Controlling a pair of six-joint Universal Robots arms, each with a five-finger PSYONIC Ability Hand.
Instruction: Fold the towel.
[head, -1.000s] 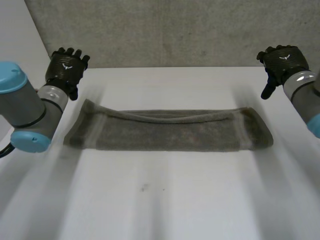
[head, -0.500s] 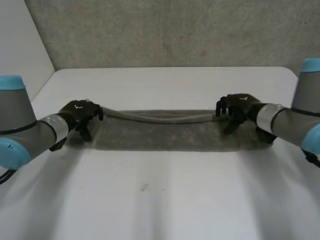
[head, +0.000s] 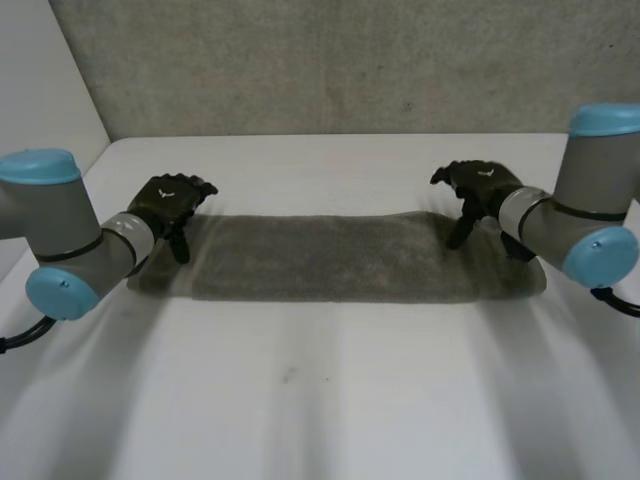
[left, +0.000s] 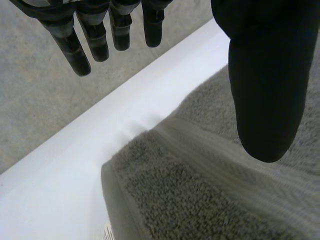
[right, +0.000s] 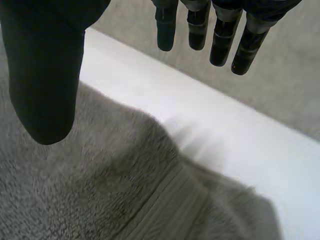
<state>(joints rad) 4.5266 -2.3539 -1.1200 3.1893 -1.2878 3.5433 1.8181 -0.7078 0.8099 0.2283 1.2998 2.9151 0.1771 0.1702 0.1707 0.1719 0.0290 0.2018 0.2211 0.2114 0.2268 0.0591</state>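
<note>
Towel (head: 330, 257) looks folded once into a long strip toward the counter's (head: 330, 400) far edge. Our left hand (head: 165, 203) and right hand (head: 480, 190) sit released at its far corners, so we'd say the crosswise folds are left.

My towel (head: 330, 258) is dull grey-brown terry with a paler, smooth ribbed band across each end. The worktop (head: 330, 400) is plain white. My left hand (head: 168, 200) and right hand (head: 478, 185) are black, my arms (head: 70, 235) grey with light-blue caps, the wall (head: 330, 60) mottled grey
</note>
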